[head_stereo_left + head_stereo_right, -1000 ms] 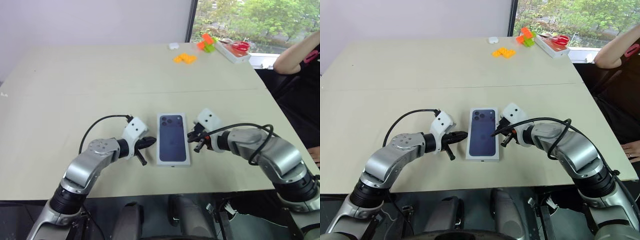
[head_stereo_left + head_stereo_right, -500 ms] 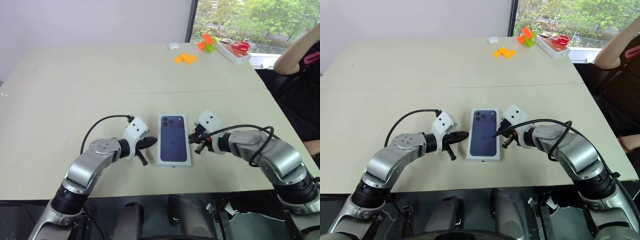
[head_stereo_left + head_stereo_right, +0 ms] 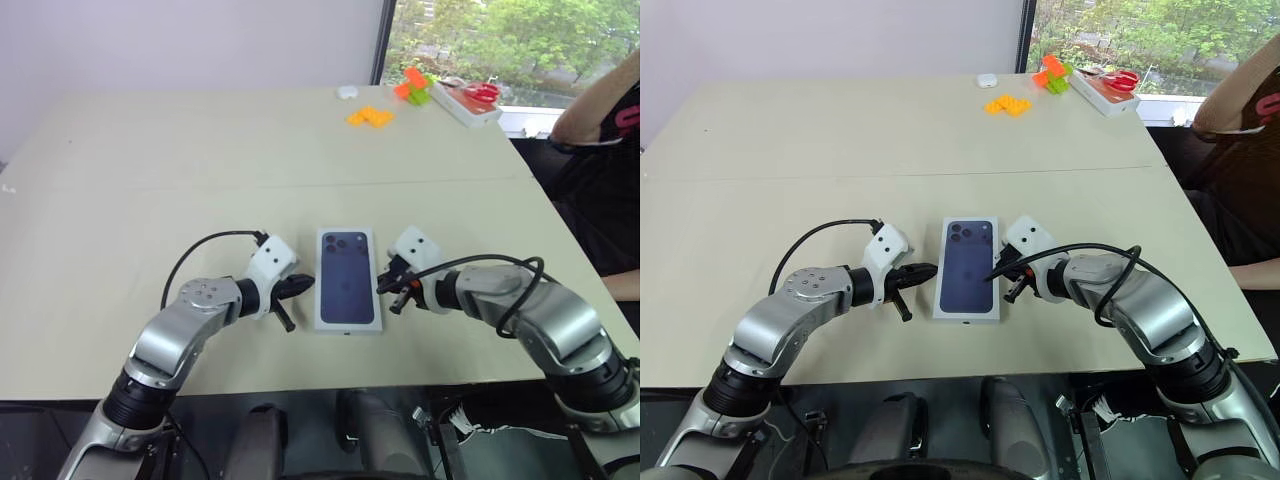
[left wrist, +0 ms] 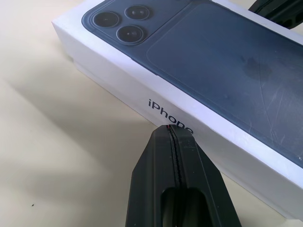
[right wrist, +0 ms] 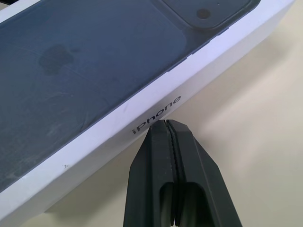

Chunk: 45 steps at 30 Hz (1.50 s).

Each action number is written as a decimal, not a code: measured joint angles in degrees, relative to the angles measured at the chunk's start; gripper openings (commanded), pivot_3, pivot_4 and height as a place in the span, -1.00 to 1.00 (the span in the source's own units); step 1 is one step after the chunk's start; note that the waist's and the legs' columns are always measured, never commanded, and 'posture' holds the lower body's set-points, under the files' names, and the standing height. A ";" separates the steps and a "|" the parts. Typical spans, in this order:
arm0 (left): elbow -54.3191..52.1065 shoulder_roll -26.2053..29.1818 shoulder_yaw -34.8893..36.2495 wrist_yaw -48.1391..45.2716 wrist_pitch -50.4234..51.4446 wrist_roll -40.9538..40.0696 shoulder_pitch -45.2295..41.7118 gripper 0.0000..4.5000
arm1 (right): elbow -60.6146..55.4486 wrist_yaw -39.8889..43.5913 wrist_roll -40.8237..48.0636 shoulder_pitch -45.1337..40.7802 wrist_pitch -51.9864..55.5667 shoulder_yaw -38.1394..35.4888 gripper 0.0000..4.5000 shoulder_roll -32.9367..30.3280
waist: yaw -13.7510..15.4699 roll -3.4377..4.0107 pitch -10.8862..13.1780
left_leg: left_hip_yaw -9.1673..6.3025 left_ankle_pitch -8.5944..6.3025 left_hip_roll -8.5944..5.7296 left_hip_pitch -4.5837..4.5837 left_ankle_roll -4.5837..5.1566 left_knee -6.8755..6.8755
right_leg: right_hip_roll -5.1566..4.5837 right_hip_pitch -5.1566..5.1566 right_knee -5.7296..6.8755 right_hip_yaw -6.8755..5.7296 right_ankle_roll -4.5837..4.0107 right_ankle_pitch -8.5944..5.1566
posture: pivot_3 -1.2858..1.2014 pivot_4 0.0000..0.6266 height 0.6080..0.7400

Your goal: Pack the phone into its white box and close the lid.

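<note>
The lid (image 3: 345,275), white with a dark blue phone picture on top, sits closed over the white box near the table's front edge. Under one lid corner a thin strip of the white box (image 4: 79,67) shows. The phone itself is hidden. My left gripper (image 3: 305,285) is shut, its tip at the lid's left long side beside the printed lettering (image 4: 170,124). My right gripper (image 3: 382,285) is shut too, with its tip at the lid's right long side (image 5: 156,116). Whether the tips touch the cardboard I cannot tell. Neither gripper holds anything.
Near the far edge of the table lie orange bricks (image 3: 370,117), orange and green blocks (image 3: 413,85), a small white object (image 3: 347,92) and a white tray with a red item (image 3: 470,100). A person's arm (image 3: 600,110) reaches in beyond the right edge.
The box and both grippers stay as they were. The person's arm at the far right has shifted.
</note>
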 measured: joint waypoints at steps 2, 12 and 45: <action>-0.06 0.02 0.06 -0.16 0.00 -0.15 0.00 -1.00 | -0.23 1.23 -0.16 0.03 -0.89 -0.07 -0.99 -1.52 | 0.02 0.00 0.00 | 0.00 0.00 0.00 0.00 0.00 0.00 | 0.00 0.00 0.00 0.00 0.00 0.00 | 0.03 -0.52 0.78; -0.17 0.90 3.25 -0.96 -0.06 -1.84 0.52 -1.00 | -0.79 9.18 -0.64 3.48 -10.12 -6.13 -0.99 -8.20 | -0.03 0.00 0.00 | 0.01 -0.01 -0.01 0.03 0.01 0.01 | 0.01 0.03 0.00 0.00 0.05 -0.03 | 0.03 -0.52 0.78; 13.43 -6.46 -5.87 3.31 0.03 5.51 -14.46 -1.00 | -8.50 7.93 1.72 8.31 -6.21 0.47 -0.99 -2.89 | 0.01 -0.02 -0.26 | 0.02 -0.19 -0.07 0.61 0.33 0.09 | -0.03 0.68 -0.07 0.02 0.24 -0.12 | 0.03 -0.52 0.78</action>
